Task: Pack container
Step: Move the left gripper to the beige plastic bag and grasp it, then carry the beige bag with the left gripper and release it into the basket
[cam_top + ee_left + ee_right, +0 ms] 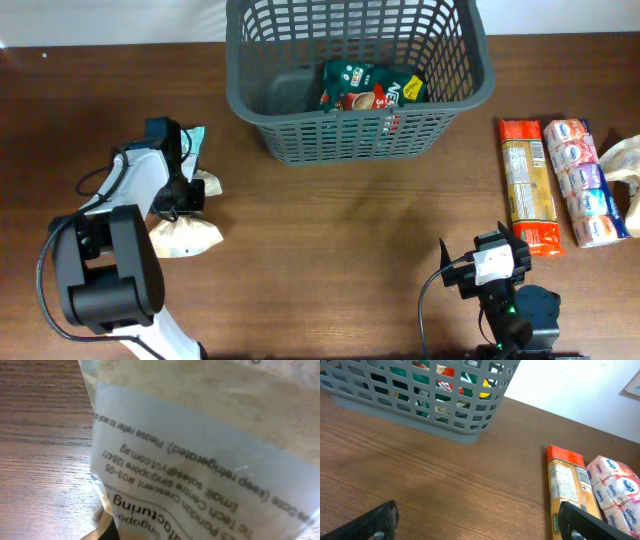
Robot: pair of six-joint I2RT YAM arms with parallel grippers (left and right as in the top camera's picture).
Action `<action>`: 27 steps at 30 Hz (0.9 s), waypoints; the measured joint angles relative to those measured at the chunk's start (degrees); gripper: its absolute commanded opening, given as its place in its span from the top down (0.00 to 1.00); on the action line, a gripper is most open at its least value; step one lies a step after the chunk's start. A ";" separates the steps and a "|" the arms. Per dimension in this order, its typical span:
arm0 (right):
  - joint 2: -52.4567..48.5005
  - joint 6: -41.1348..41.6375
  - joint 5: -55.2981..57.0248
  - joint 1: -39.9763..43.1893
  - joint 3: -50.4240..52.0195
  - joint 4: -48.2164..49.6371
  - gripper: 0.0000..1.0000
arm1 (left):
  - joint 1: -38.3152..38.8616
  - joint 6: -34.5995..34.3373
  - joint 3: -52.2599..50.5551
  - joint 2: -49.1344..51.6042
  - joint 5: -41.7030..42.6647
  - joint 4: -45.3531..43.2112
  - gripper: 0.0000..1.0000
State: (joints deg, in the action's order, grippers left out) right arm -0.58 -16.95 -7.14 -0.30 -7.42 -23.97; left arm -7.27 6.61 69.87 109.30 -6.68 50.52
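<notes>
A large dark grey plastic basket (330,135) with lattice-slotted walls and a thick rim is set at 12 o'clock on the brown wooden worktop (330,230), its far rim cut off by the top edge of the overhead view. A green and red printed packet (362,85) is seen inside it, against the near wall.

The left gripper (182,200) is held at 9 o'clock, low over a pale beige soft pouch (188,236). The left wrist view is filled by this beige pouch with black printed text (200,460) on a whitish label. The fingers are hidden there, so it cannot be told how far this gripper is open or whether anything is held.

The right gripper (480,525) is placed at 5 o'clock with its fingers (380,520) spread wide and only bare wood between them.

At 3 o'clock a long packet with orange ends (525,185) is laid beside a pack of white, pink and purple tissue packets (583,180). A pale crumpled bag (625,160) is cut by the right edge.

A broad band of bare worktop is left between the basket's near wall and both arms.
</notes>
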 measured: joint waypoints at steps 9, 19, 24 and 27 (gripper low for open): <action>0.00 0.00 0.00 0.00 0.00 0.00 0.01 | 0.00 0.00 10.16 0.07 0.20 12.70 0.98; 0.00 0.00 0.00 0.00 0.00 0.00 0.01 | 0.00 2.86 33.27 -0.55 0.31 22.67 0.98; 0.00 -0.02 0.00 0.00 0.00 0.00 0.01 | 0.31 6.21 45.05 -3.56 0.81 23.89 0.98; 0.00 0.00 0.00 0.00 0.00 0.00 0.01 | 1.51 10.10 51.04 -5.70 1.64 23.69 0.99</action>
State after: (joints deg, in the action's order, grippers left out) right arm -0.58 -16.95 -7.14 -0.30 -7.42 -23.97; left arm -5.76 16.71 120.90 103.59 -5.04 74.22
